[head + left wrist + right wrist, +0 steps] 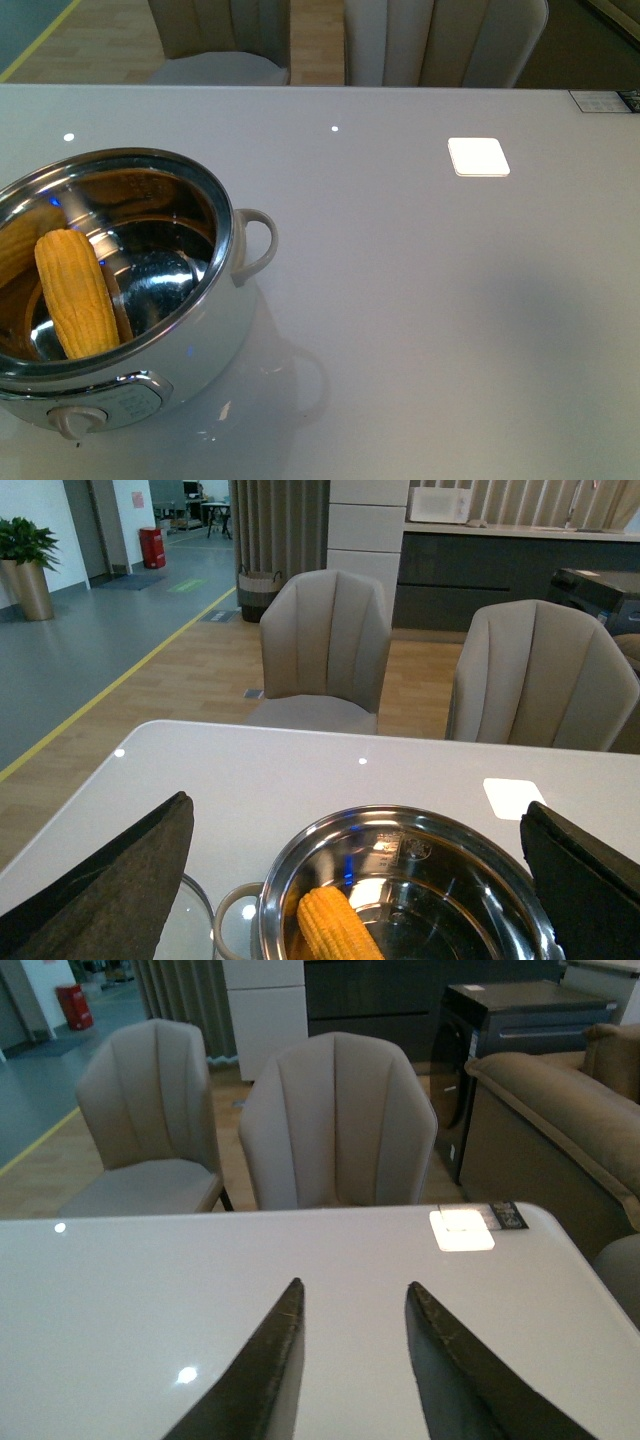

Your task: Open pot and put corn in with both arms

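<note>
I see the pot (120, 300) lidless at the near left of the glossy white table (420, 300), with the corn (77, 292) lying inside, leaning against the steel bowl. A small white square pad (478, 157) sits well apart, far right. Beyond the table edge stand two beige chairs (325, 645) on wood flooring, a grey aisle beside it. My left pincer (355, 880) gapes wide above the pot, empty; my right pincer (350, 1360) hangs narrowly parted over bare table, holding nothing.
</note>
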